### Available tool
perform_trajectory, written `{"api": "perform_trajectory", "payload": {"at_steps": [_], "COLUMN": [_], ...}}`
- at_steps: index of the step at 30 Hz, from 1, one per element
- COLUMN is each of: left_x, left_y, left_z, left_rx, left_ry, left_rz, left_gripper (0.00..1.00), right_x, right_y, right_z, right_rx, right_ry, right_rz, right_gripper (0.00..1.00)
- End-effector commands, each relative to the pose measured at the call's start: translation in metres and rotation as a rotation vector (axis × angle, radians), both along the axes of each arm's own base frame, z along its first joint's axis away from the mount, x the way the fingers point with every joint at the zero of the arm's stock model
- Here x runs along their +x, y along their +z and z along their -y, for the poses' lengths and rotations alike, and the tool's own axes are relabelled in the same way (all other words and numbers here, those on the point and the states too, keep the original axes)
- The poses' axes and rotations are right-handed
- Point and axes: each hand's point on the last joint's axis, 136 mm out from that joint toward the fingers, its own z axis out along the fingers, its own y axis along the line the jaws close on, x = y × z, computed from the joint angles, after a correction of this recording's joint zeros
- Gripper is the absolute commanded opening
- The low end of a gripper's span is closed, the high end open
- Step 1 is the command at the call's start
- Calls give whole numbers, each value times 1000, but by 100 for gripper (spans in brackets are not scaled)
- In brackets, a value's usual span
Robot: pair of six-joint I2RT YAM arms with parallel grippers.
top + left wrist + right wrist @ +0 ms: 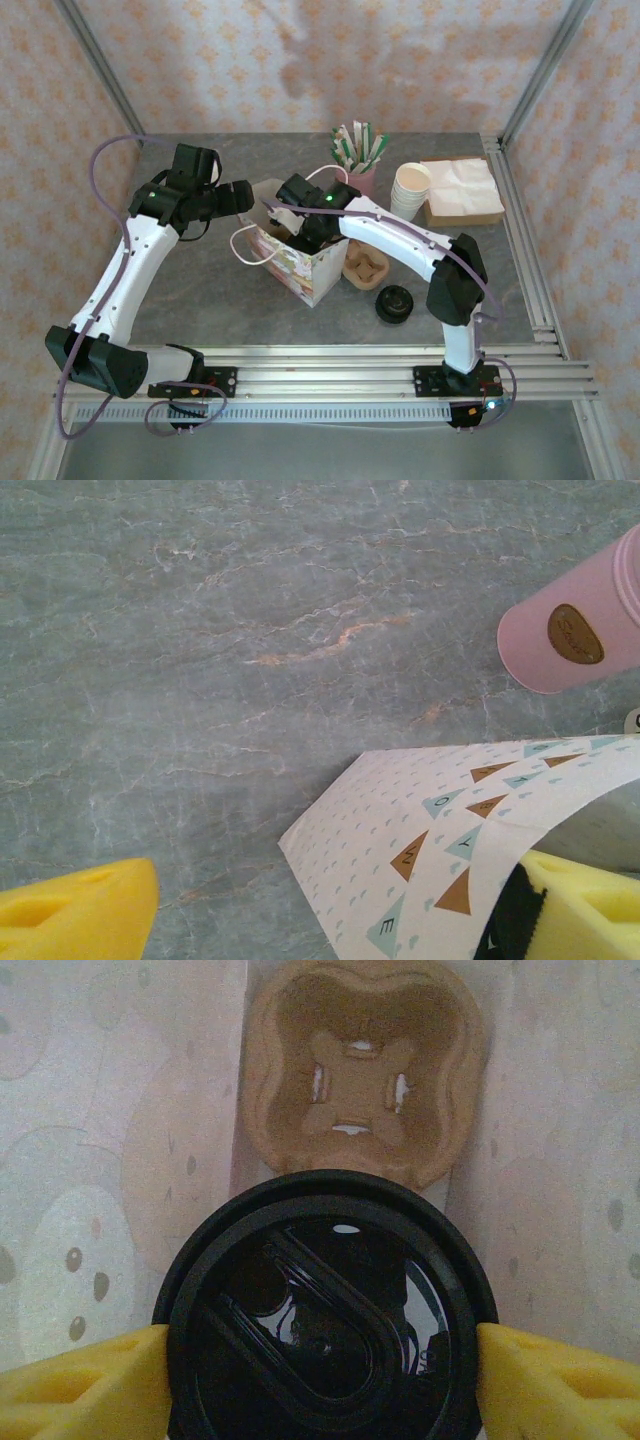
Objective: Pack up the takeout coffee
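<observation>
The right tool [320,1385] is lowered into a white paper bag printed with small coloured triangles [400,830]. Its yellow foam pads [80,1385] are set on either side of a small dark takeout coffee cup with a round black domed lid [320,1300]; whether the pads press on the cup or stand just clear of it cannot be told. Just beyond the tool, on the bag's floor, a brown moulded-pulp cup carrier [360,1080] is seen with its pocket empty, and the cup is judged to be at or near its resting place beside that pocket. The step in hand is judged to be the setting-down: the cup should be kept upright, the pads parted evenly only once the base is borne, and the tool drawn straight up so that neither the lid is caught nor the thin walls dragged. To this tool's left, the left tool [335,905] is spread wide, with the bag's rim passing unpinched between its fingers and one finger seen behind the paper wall; the mouth is judged to be propped open by it. Outside the bag, to the right tool's right, a second pulp carrier [365,265] lies with no cup in it on the grey marbled surface [200,630]. Nearer the arm's base stands a second black-lidded cup [393,303]. Farther off, a pink cup [570,630] holds green-striped sticks.
</observation>
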Motion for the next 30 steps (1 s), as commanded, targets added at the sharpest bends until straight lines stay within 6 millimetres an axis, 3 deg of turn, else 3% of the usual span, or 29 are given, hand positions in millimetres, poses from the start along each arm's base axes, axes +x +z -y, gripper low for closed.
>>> {"api": "perform_trajectory", "payload": {"at_steps": [1,17,30], "left_x": [-3,-1,2], "left_y": [7,3,-2], "left_z": [-8,-10,-11], "left_rx": [40,64,76], "left_ry": [11,7,8], "left_rz": [12,-1,-12], "left_gripper": [84,75,74], "right_x": [4,-1,-4], "right_y": [30,44,53], "right_z": [3,8,11], "right_rx": [47,55,40], "right_ry": [-31,-59,-90], "right_rz": [51,33,4], "right_gripper": [75,77,79]}}
